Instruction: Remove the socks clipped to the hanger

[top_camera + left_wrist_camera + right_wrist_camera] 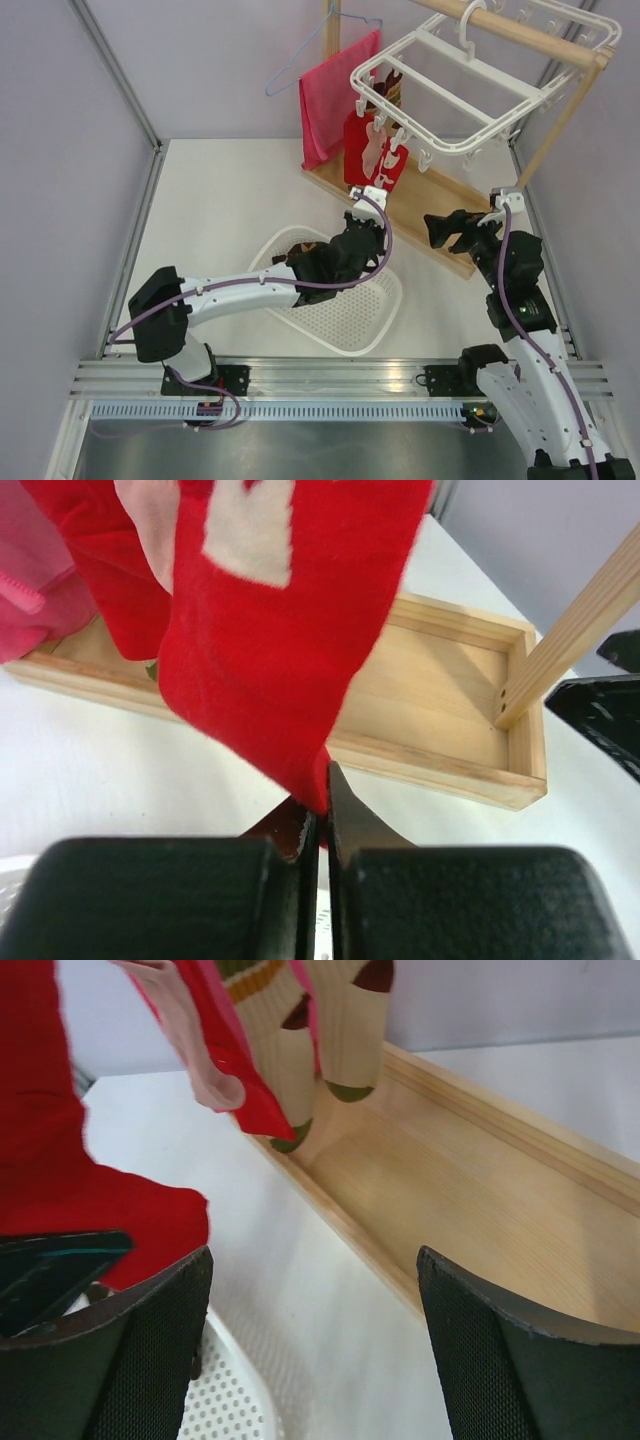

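Note:
The white plastic hanger (480, 85) hangs from the wooden stand's rail at the upper right. Red socks (362, 150) hang clipped at its near left corner. My left gripper (372, 208) is shut on the lower end of one red sock (270, 630), pinched between the jaws (322, 800). A pale pink sock (190, 1040) and cream patterned socks with brown and olive marks (335, 1030) hang behind the red ones. My right gripper (440, 230) is open and empty (315, 1300), held up over the stand's base and to the right of the socks.
A white perforated basket (375, 310) lies under the left arm, with a dark sock (290, 250) in it. The wooden stand's tray base (440, 710) runs behind the socks. A pink towel (335, 95) and a thin wire hanger (300, 60) hang at the left.

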Robot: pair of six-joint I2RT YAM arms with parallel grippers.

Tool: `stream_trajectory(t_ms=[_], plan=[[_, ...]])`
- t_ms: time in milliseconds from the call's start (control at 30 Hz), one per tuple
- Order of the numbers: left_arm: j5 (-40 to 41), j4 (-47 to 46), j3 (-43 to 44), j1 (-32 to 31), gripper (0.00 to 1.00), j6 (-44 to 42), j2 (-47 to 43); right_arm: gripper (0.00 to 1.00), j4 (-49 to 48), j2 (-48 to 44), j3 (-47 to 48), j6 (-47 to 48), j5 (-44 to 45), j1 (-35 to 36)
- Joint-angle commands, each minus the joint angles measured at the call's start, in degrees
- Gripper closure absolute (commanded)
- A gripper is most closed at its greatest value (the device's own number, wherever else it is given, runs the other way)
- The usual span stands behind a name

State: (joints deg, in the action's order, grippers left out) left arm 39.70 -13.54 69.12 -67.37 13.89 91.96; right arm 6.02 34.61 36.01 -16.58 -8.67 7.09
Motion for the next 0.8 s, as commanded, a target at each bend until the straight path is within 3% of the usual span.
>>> stream_trajectory(t_ms=[0,333,567,767], plan=[[3.0,0.5,-2.1,-0.1,0.98,3.2,-3.4,0.14,-0.6,1.1,4.7,-0.7,-0.7,3.8],[4.3,5.0,-2.0,-0.1,0.98,5.0,-5.9,0.14,0.1,2.5,12.4,-1.4,4.4,16.3],[1.0,7.7,-1.4,0.0,0.98,6.9,-6.0,0.14,0.7,7.0,18.1,0.7,8.3,23.6],[-0.6,9.8,-0.9,-0.1,0.98,8.4,-6.5,0.13,1.1,14.9,26.1,3.8,24.6,35.9]])
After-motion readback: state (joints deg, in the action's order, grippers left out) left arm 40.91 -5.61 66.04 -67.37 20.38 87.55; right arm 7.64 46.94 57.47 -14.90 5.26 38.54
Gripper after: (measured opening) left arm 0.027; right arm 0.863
